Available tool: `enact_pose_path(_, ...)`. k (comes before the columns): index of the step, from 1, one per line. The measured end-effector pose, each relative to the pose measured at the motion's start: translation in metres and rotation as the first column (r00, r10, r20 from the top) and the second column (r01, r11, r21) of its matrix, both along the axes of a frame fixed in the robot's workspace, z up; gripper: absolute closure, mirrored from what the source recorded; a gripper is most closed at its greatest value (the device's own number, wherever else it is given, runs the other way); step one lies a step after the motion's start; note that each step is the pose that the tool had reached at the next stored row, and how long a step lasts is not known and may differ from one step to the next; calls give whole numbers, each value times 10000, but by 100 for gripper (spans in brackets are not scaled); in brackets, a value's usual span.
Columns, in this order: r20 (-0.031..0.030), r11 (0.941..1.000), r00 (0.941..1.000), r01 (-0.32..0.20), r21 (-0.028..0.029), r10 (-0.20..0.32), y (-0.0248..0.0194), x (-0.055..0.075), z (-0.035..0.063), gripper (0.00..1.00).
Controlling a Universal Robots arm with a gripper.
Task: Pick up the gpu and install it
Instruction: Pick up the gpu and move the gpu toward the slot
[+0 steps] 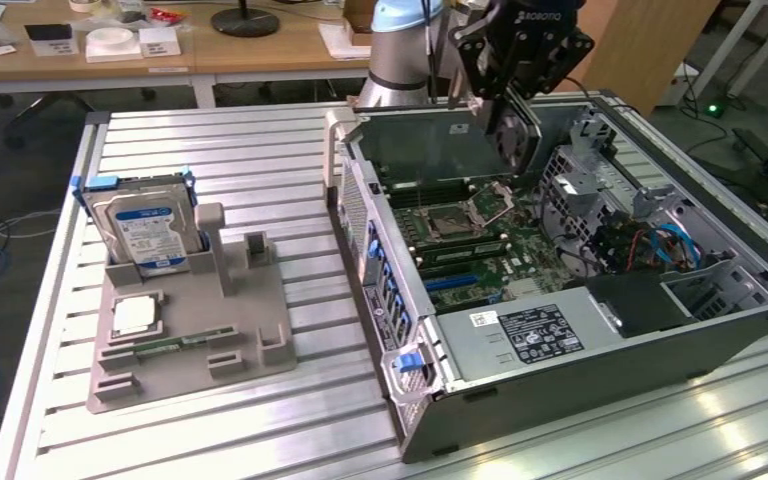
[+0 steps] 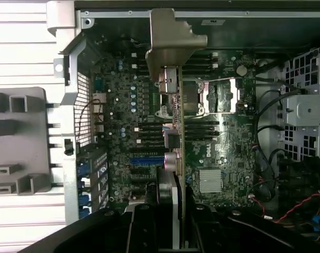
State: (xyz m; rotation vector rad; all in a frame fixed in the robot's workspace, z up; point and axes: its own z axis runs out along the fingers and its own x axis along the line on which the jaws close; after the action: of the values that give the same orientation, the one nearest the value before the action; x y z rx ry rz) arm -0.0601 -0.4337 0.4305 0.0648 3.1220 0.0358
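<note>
— Hanging where, the gpu (image 1: 515, 140) (image 2: 177, 116)?
— Edge-on just above the open computer case (image 1: 598, 385), over its motherboard (image 1: 491, 260).
— And the pincer (image 1: 507, 100) (image 2: 173, 211)?
— Partly closed, clamped on the gpu's upper edge. A hard drive (image 1: 144, 225) stands on the desk (image 1: 224, 150) beside the case.

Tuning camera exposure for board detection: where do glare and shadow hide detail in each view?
Exterior view: glare streaks on the table near the case; wrist view: the table is washed out white, the gripper holding the gpu sits in deep shadow.
</note>
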Motion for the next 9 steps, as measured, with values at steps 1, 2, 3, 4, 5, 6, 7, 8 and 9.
enact_pose_path(1,0,10000,10000,1,1,-1,0,25,0,72)
enact_pose_path(2,0,10000,10000,0,4,0,0,54,0,72)
enact_pose_path(3,0,10000,10000,1,6,-1,0,79,0,72)
enact_pose_path(4,-1,10000,10000,0,7,0,0,105,0,72)
enact_pose_path(5,0,10000,10000,-1,10,1,0,131,0,72)
enact_pose_path(6,0,10000,10000,1,11,-1,0,156,0,72)
enact_pose_path(7,0,10000,10000,0,13,0,0,183,0,72)
enact_pose_path(8,0,10000,10000,1,15,-1,0,208,0,72)
enact_pose_path(9,0,10000,10000,0,18,0,0,236,0,72)
